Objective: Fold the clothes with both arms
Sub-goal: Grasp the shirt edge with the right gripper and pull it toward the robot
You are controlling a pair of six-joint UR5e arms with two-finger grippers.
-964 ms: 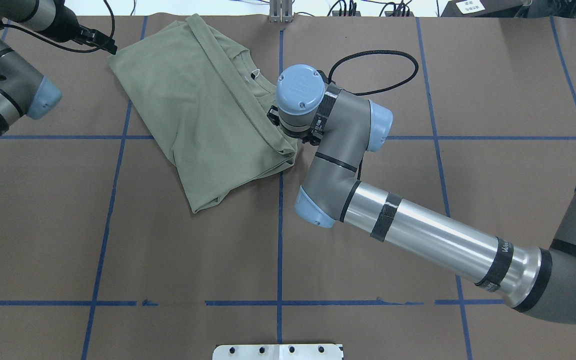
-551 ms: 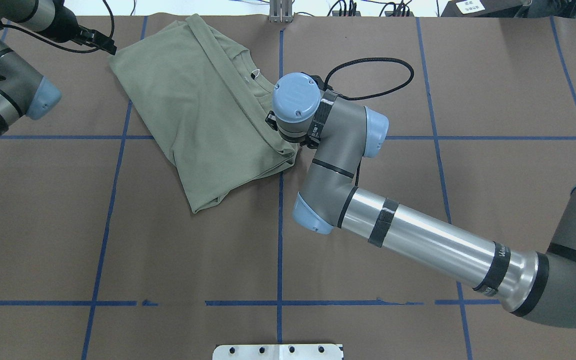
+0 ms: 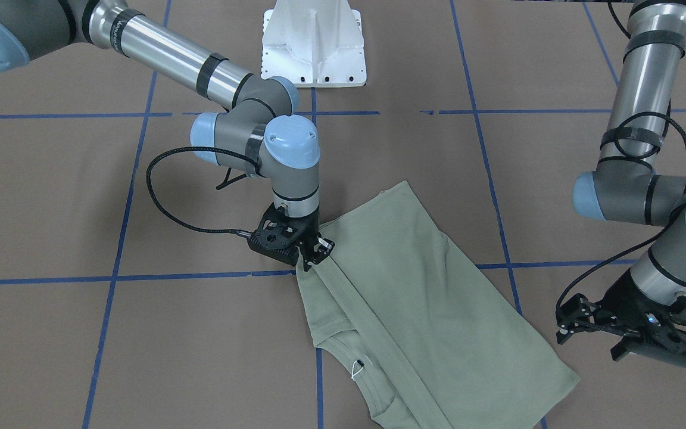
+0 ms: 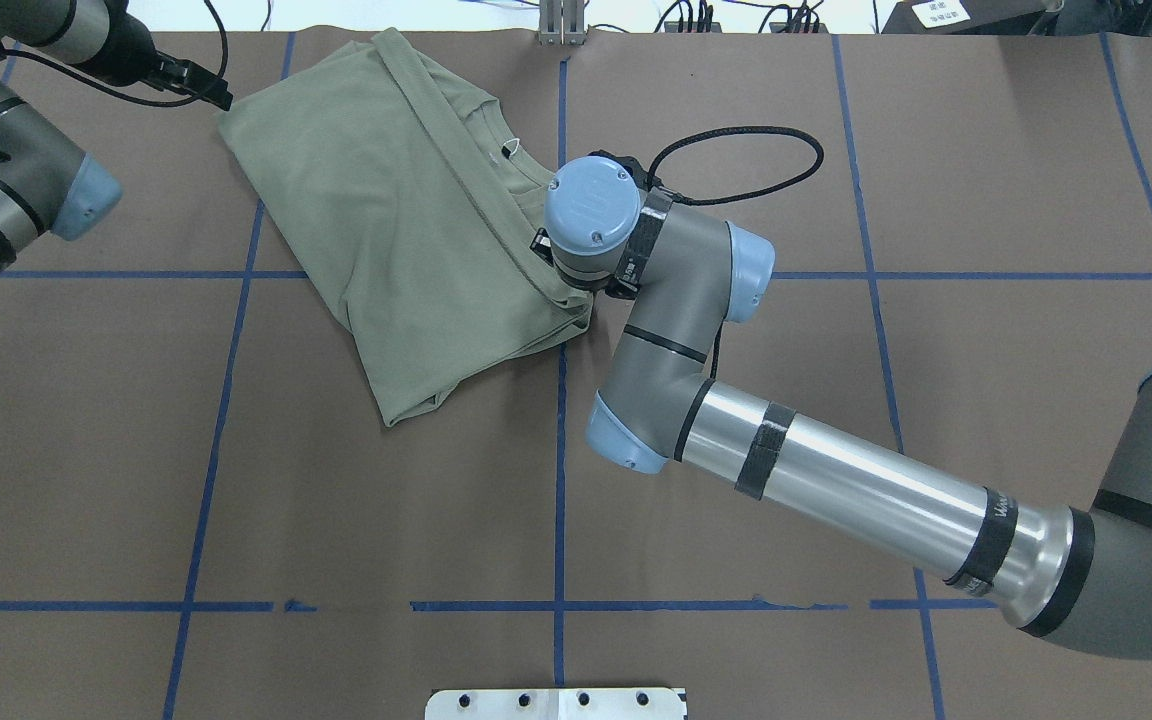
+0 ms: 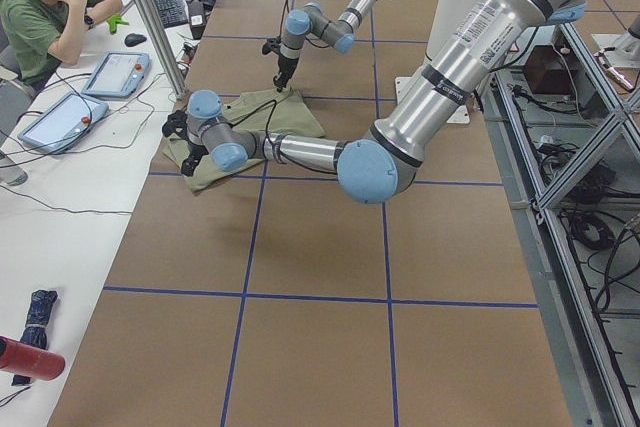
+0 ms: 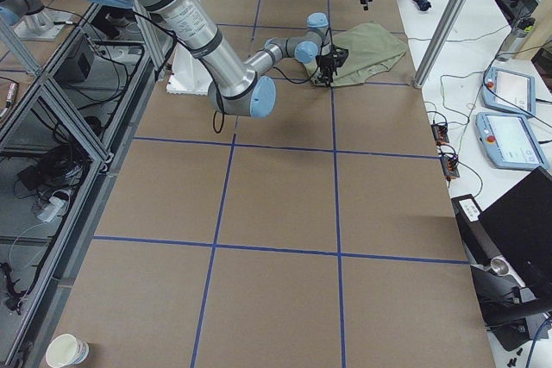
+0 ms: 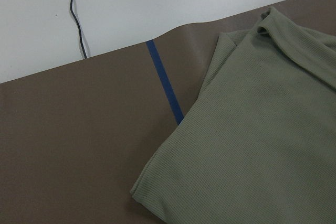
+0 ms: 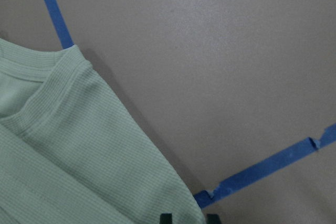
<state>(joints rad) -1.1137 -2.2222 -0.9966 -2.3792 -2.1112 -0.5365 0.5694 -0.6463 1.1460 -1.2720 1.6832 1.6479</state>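
Shifted since a second ago: the right arm's wrist has eased slightly nearer and leftward over the cloth's edge. The left arm is unchanged.

- Shirt (image 4: 406, 230): folded into a rough oblong, lying on the far part of the counter (image 4: 336, 500), left of centre. Neckline and white tag string (image 4: 511, 148) are exposed on its right side.
- Right claw (image 3: 314, 253): set down at the shirt's right edge by the near-right corner. Its jaws are a narrow gap apart with the hem running in between (wrist view), so you may judge it placed to pinch that corner.
- Left claw (image 4: 214, 92): just off the far-left corner, clear of the cloth. It is wide open. It is probably stationed to take the opposite corner.
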